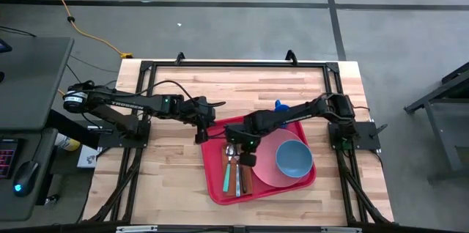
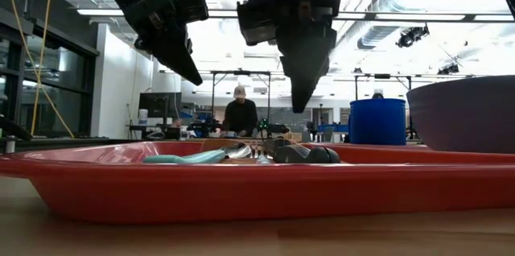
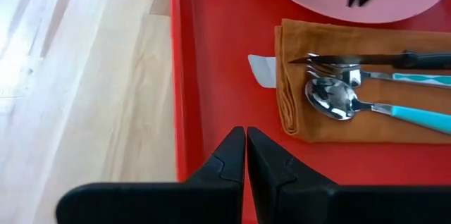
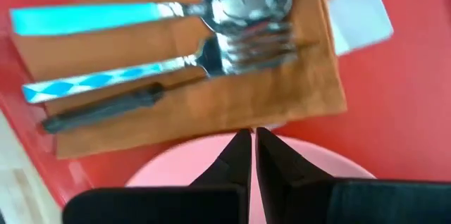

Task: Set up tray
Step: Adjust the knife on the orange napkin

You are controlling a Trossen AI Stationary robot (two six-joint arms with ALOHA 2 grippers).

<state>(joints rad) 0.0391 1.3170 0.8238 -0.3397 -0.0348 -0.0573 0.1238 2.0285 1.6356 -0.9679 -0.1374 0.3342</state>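
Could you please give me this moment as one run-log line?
left gripper: shut, over tray edge | right gripper: shut, above napkin and plate | cutlery on napkin | bowl on plate

left arm is extended inward from the table's left side, elbow bent, with the left gripper (image 1: pixel 201 124) held above the surface, fingers pressed together and pointed down. right arm is reached in from the right side, wrist angled toward centre, with the right gripper (image 1: pixel 248 150) raised and its fingers (image 4: pixel 239 155) also closed, nothing held.
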